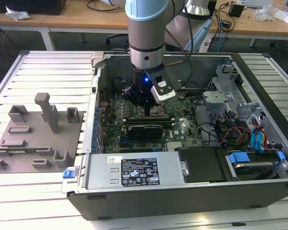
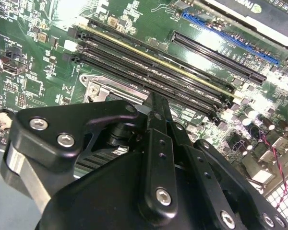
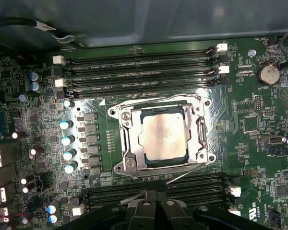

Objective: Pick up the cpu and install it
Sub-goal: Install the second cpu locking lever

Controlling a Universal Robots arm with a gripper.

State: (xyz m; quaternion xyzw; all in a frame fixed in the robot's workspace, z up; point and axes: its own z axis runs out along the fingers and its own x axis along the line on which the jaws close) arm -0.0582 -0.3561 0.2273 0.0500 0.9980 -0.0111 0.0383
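One gripper [image 1: 148, 109] is held low inside the open computer case [image 1: 259, 191], directly over the socket frame [image 3: 129, 163] on the motherboard [image 3: 259, 124]; its fingers are closed, with nothing between them. The cpu [image 3: 164, 138] is seen lying flat and square within that frame in the first wrist view, just beyond the black fingertips, flanked by rows of memory slots [image 3: 139, 72].

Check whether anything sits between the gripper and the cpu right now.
Nothing visible does. In the first wrist view the cpu lies flat inside the socket frame, its silvery top fully exposed. The gripper sits beside the socket over the motherboard, with only open board between them.
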